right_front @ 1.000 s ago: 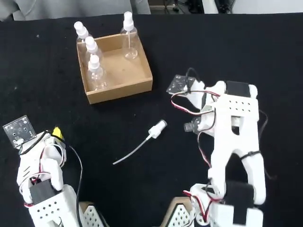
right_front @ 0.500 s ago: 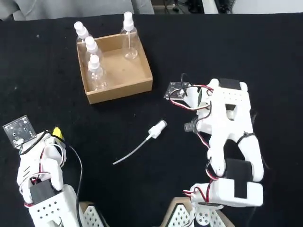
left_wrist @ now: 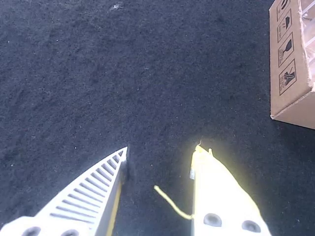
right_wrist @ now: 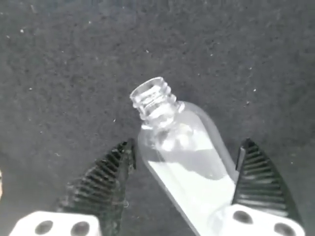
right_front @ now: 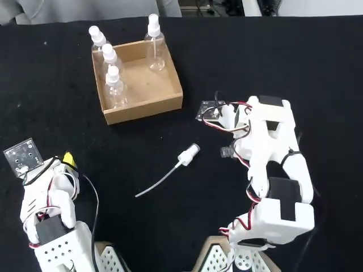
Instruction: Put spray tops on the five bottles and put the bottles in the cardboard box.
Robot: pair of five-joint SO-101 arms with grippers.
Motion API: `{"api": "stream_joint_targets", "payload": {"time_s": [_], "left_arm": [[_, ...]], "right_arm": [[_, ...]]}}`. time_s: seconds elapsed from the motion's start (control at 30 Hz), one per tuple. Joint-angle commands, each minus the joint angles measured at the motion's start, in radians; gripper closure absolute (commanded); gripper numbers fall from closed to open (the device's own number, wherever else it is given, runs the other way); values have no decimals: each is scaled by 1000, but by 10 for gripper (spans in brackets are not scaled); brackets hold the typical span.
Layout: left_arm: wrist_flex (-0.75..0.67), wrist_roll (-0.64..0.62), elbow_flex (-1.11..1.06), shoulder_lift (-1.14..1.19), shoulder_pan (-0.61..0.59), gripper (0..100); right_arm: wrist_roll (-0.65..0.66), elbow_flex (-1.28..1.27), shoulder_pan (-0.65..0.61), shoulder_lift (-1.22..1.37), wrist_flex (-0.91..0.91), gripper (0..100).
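I have the right pincer (right_wrist: 187, 143) low over the desk (right_front: 317, 68), its jaws spread wide, one on each side of the uncapped bottle (right_wrist: 189, 164). The bottle lies on its side with the threaded neck pointing away from the wrist. I see a clear gap at one jaw and the body close against the other, so nothing is clamped yet. The left pincer (left_wrist: 161, 149) is about half open with nothing in it. It hangs over bare black cloth, with a corner of the cardboard box (left_wrist: 290, 64) off beyond its yellow jaw.

From above, the loose spray top (right_front: 189, 154) lies just beside the right pincer on the side toward the left arm. Its dip tube (right_front: 159, 182) trails back toward the arm bases. The box sits farther out beyond that top. Four capped bottles (right_front: 113, 79) stand at it, though I cannot tell whether the one at the back corner is fully inside.

I judge this to be the pick-up of the fifth and last bottle. Next I would close the right jaws squarely on the body and stand the bottle upright. Then I would bring the left pincer to the top and thread the long tube into the neck, which will need careful lining up.
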State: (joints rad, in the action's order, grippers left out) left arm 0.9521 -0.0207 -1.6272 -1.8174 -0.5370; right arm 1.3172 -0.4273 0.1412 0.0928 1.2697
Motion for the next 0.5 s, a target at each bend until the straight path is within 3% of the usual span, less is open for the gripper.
{"api": "stream_joint_targets", "payload": {"time_s": [0.0, 0.2, 0.47], "left_arm": [[5, 2, 4, -6, -12, 805], [5, 2, 4, -6, -12, 805], [5, 2, 4, -6, -12, 805]], "right_arm": [[-31, 12, -11, -2, -15, 760], [-120, 13, -12, -4, -15, 777], [-338, 13, -18, -4, -11, 777]]}}
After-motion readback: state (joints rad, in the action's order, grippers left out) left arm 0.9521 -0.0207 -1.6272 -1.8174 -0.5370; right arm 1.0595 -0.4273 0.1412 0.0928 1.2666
